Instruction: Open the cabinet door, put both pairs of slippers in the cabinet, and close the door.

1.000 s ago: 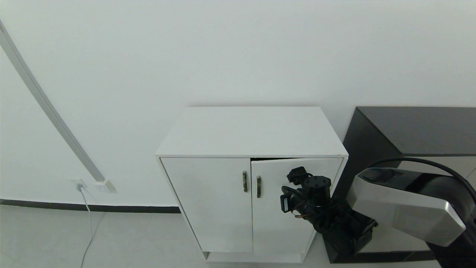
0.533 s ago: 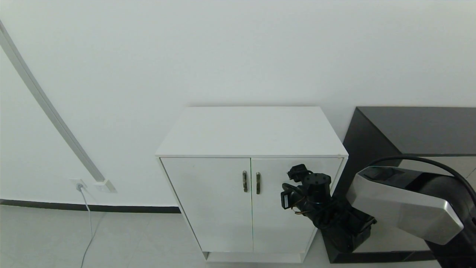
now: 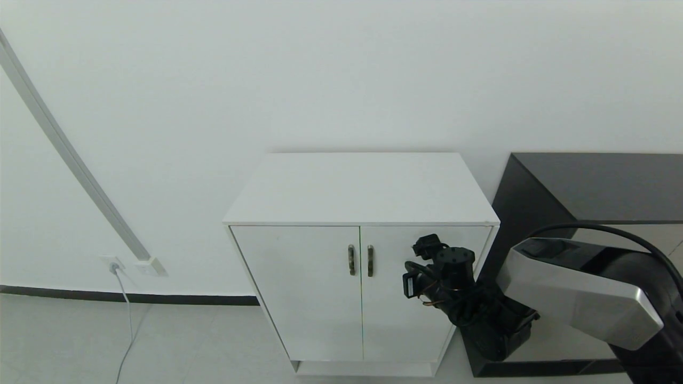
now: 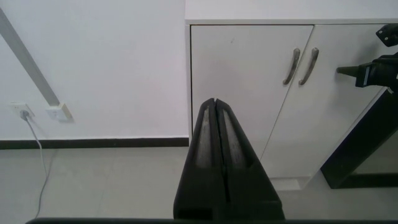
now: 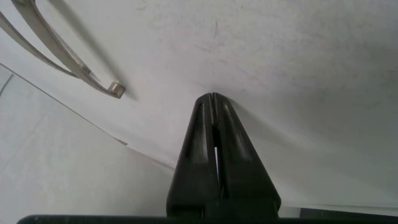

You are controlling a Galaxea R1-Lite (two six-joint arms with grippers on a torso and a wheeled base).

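Note:
The white cabinet (image 3: 360,186) stands against the wall with both doors flush shut. Its two metal handles (image 3: 360,260) meet at the middle seam. My right gripper (image 5: 213,98) is shut, with its tip pressed flat on the right door (image 3: 411,325), to the right of that door's handle (image 5: 74,62). The left wrist view shows the same gripper (image 4: 342,71) touching the door beside the handles (image 4: 300,65). My left gripper (image 4: 214,102) is shut on nothing and hangs well short of the cabinet, facing the left door (image 4: 249,81).
A black glossy cabinet (image 3: 587,186) stands right beside the white one. Left of the cabinet the wall carries a socket with a hanging cable (image 3: 113,265) and a slanting grey conduit (image 3: 69,154). Bare grey floor (image 3: 160,346) lies in front and to the left.
The right door was slightly ajar a second ago, with a dark gap at its top. It now sits flush shut, and my right gripper has moved in with it toward the cabinet.

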